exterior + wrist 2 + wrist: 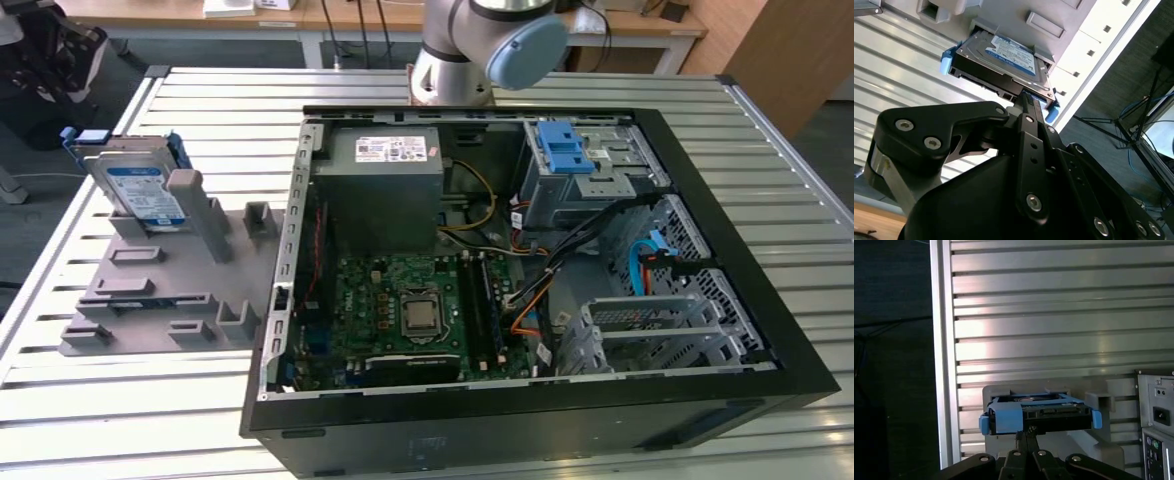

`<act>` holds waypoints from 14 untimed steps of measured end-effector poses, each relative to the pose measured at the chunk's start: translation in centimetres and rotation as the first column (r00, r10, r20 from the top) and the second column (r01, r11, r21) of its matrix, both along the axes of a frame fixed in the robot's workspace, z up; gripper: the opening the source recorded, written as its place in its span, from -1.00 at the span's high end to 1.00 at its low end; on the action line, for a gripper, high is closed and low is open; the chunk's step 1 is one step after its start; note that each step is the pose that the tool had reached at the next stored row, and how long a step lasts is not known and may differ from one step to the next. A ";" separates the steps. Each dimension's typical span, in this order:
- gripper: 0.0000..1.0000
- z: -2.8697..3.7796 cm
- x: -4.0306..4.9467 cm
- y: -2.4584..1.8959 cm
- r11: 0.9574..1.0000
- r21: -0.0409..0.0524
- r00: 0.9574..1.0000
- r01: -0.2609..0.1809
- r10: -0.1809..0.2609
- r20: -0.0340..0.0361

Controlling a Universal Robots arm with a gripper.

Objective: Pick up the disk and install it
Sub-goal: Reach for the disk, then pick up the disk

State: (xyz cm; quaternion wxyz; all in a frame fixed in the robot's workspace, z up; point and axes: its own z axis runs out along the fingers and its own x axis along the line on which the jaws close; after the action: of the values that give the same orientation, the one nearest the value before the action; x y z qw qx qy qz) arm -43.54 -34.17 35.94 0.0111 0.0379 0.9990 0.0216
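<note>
Fingers (1027, 441) looked pinched together with nothing between them. The disk (144, 193) stood on edge in a grey rack (147, 290) on the bench (134, 400), upper left of the exterior view. Probably stiff, fairly heavy and shock-sensitive; its blue frame (1006, 419) seemed the safest hold.

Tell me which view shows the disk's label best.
The second wrist view: the disk turns its white-and-blue label face toward the camera. The exterior view shows it standing in the grey fixture, label visible but farther off. The first wrist view shows its edge, not the label.
</note>
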 end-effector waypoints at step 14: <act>0.79 -0.04 -0.35 0.11 1.000 0.000 1.000 0.000 0.000 0.000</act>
State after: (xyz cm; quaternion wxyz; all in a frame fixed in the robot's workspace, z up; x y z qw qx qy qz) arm -43.88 -34.06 35.90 0.0111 0.0379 0.9990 0.0216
